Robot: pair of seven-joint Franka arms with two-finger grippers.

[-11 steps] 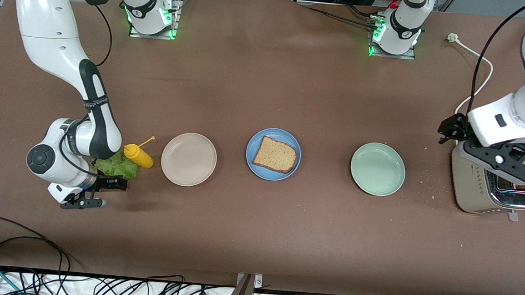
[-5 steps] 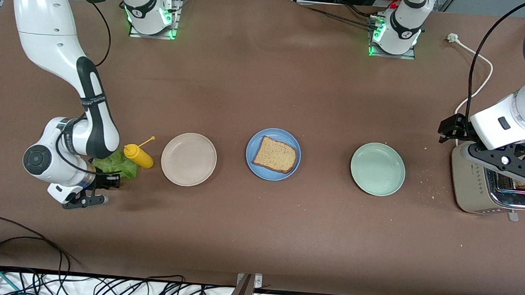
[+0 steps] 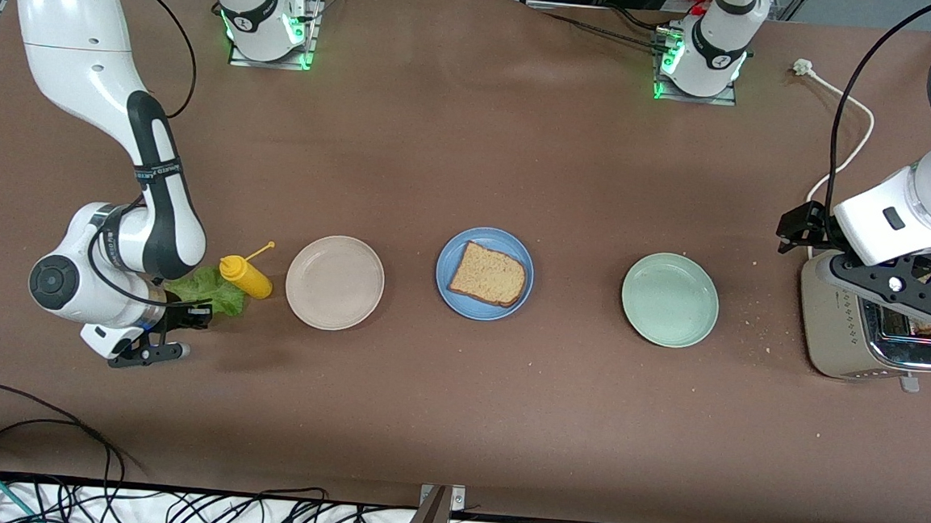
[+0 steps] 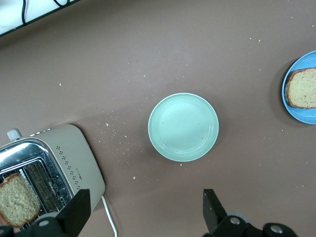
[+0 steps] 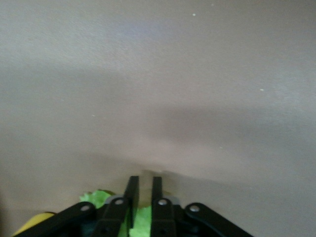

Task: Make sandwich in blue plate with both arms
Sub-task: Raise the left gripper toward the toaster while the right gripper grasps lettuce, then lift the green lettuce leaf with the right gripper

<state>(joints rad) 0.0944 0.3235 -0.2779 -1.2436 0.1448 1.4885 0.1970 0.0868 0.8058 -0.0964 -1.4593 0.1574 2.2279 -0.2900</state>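
1. The right arm is bent low at its own end of the table; the right gripper (image 3: 192, 312) is set at the table surface, its fingers (image 5: 132, 193) drawn narrow on the edge of the ruffled green lettuce leaf (image 3: 203, 290).
2. The left arm is held up over the silver-and-beige toaster (image 3: 865, 334) at its own end of the table; the left gripper (image 4: 145, 215) is spread wide with nothing between the fingers.
3. A brown bread slice (image 4: 17, 198) is seen standing in the toaster slot.
4. The round blue plate (image 3: 484, 273) is placed mid-table, a second square brown bread slice (image 3: 488, 275) lying on it.
5. A yellow squeeze bottle (image 3: 246, 275) is lying just beside the lettuce, between it and the round beige plate (image 3: 335, 283).
6. A pale green plate (image 3: 670, 300) is set between the blue plate and the toaster; crumbs are scattered near the toaster.
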